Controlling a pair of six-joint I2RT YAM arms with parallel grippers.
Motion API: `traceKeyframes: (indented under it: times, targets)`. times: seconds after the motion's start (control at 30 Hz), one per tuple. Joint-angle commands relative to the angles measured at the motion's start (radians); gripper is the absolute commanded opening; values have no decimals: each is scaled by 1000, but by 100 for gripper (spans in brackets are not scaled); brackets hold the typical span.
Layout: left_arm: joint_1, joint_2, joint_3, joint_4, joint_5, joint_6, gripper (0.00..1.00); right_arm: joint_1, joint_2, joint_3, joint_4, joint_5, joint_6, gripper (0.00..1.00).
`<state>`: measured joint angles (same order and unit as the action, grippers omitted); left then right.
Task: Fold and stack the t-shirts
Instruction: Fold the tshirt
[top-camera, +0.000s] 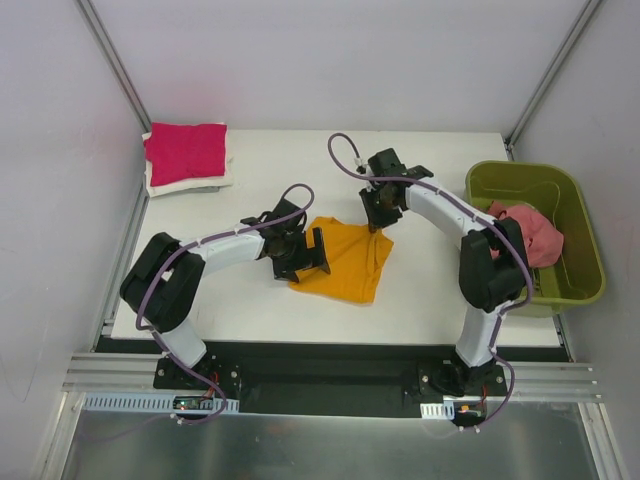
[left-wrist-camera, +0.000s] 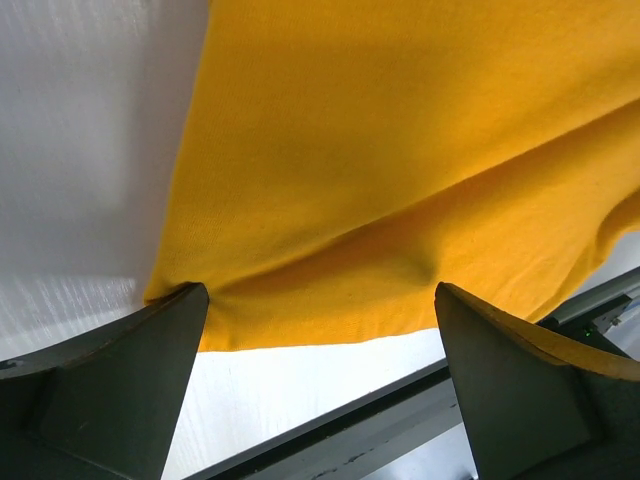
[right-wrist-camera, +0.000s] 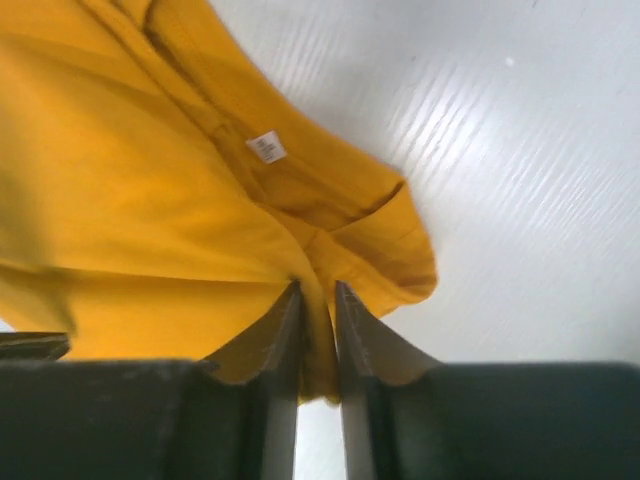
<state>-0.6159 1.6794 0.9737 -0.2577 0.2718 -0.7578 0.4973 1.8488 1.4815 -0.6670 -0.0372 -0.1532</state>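
Orange-yellow t-shirt (top-camera: 345, 262): lying rumpled at centre frame on the surface (top-camera: 430, 160).
Right fingers (right-wrist-camera: 270, 350): nearly together, pinching its fabric beside the collar.
Left fingers (left-wrist-camera: 150, 340): wide apart at its left edge, gripping nothing.
Magenta t-shirt (top-camera: 186, 150): folded, upper left, atop white t-shirt (top-camera: 190, 183).

Overhead view: bright, even, diffuse light from above. Orange-yellow cotton t-shirt (top-camera: 345, 258) evenly lit, colour saturated, focus sharp. Shadows on the white tabletop (top-camera: 430, 290) just left of the shirt are faint and soft-edged.

Left wrist view: tabletop (left-wrist-camera: 90, 150) left of the shirt (left-wrist-camera: 400, 150) mid-grey in soft shadow; the strip just below its hem fully blown out. Lower fold darker than upper.

Right wrist view: streaky sheen on the tabletop (right-wrist-camera: 520, 150) right of the shirt (right-wrist-camera: 150, 200). Shirt's left part smeared and soft. Small white neck label (right-wrist-camera: 266, 147) is blurred in outline, its print unreadable.
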Motion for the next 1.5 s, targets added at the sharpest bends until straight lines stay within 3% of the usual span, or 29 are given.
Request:
traceKeyframes:
  times: [0.0, 0.07, 0.1, 0.23, 0.33, 0.43, 0.6, 0.7, 1.1, 1.3, 1.47]
  targets:
    - [-7, 19, -7, -28, -11, -3, 99, -52, 95, 95, -5, -13, -207, 34]
    - [-7, 11, 2, -26, -5, -3, 99, -60, 153, 132, -22, -9, -224, 51]
    - [-7, 8, 8, -26, -2, -2, 99, -62, 167, 176, -37, 14, -226, 64]
    - [-5, -32, 48, -29, 17, 8, 99, -60, 162, 243, -112, 71, -201, 75]
    - [-7, -72, 86, -29, 21, 32, 99, -60, 55, 209, -109, 47, -142, 82]
    - [-2, -102, 131, -31, -3, 57, 99, -60, -98, 119, -77, -48, -48, 97]
    - [24, -34, 255, -34, -8, 90, 99, -60, -314, -88, 125, -373, 151, 96]
    - [51, 60, 342, -34, 49, 97, 99, -60, -309, -164, 222, -472, 293, 97]
    - [65, 360, 551, -34, 73, 138, 99, -130, -54, -240, 308, -512, 402, 97]
    - [96, 430, 545, -35, 4, 121, 99, -204, -4, -326, 297, -478, 348, 97]
    - [119, 437, 528, -35, 26, 109, 99, -226, 62, -300, 242, -441, 278, 97]
